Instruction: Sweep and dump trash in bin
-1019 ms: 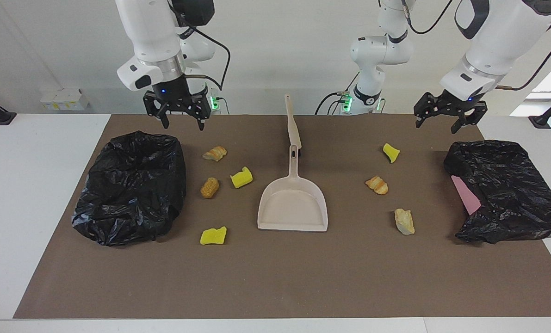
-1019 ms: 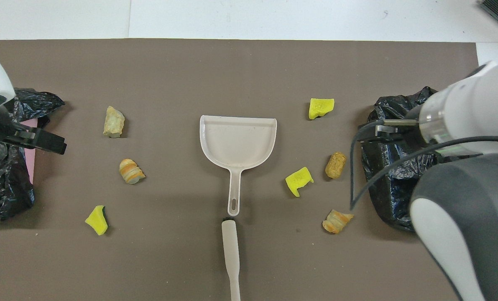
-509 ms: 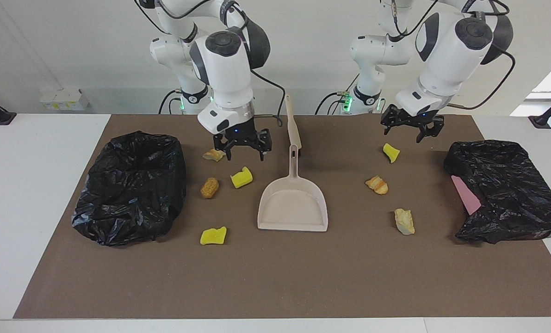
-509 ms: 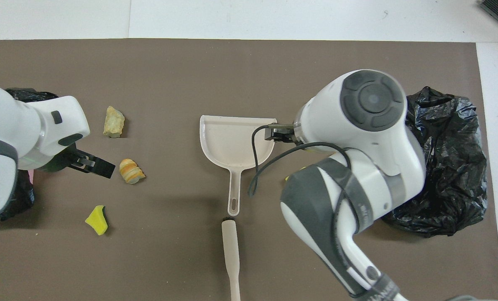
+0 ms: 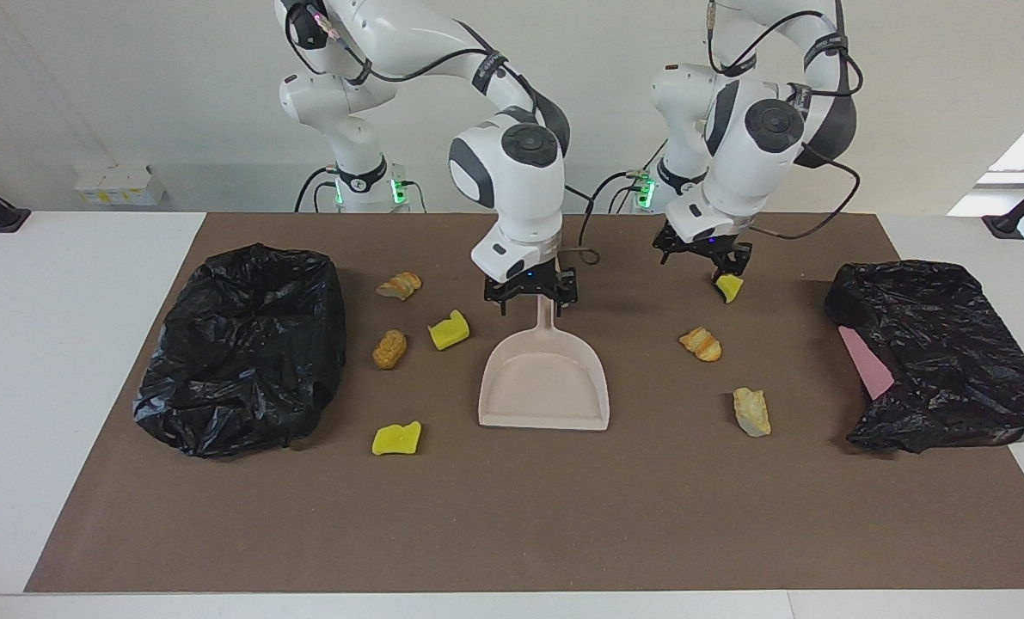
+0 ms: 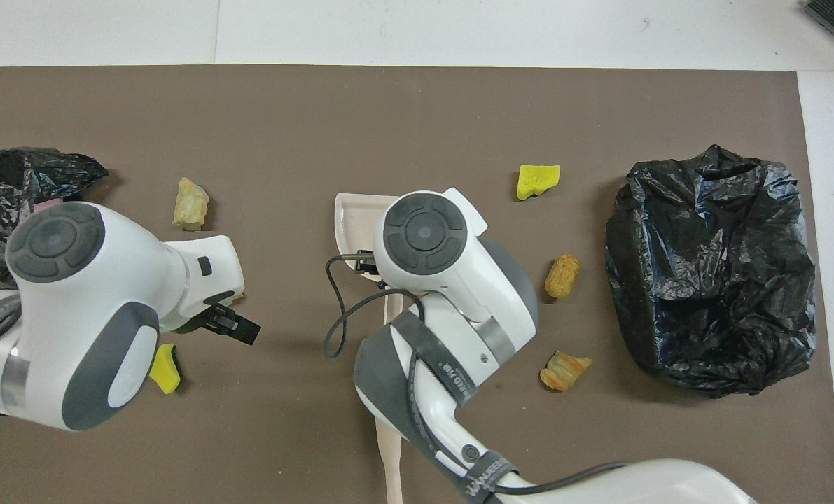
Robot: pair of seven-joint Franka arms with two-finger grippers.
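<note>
A: Start big. Two black bags, one at the right arm's end of the desk – bag – and one at the left arm's end. Either could take the trash, and both sit well apart from the middle, so a loaded pan has a long carry. Tilt it on the way and pieces roll off.

B: The pan lies flat in the middle. The right tool is over its handle with fingers spread, gripping nothing. If it closes off-centre, the thin handle could twist or slip out.

A: And the brush? In the overhead view only its handle end shows, nearer the robots than the pan; the right arm hides the rest. A descent might knock it.

B: The left tool is also released, hovering by a striped tan lump. I'd guess it could nudge that piece away.

A: The trash is scattered both sides of the pan: yellow chunks and, tan lumps. Nothing is in the pan yet.

B: A hard sweep could flick light sponge past the pan.
</note>
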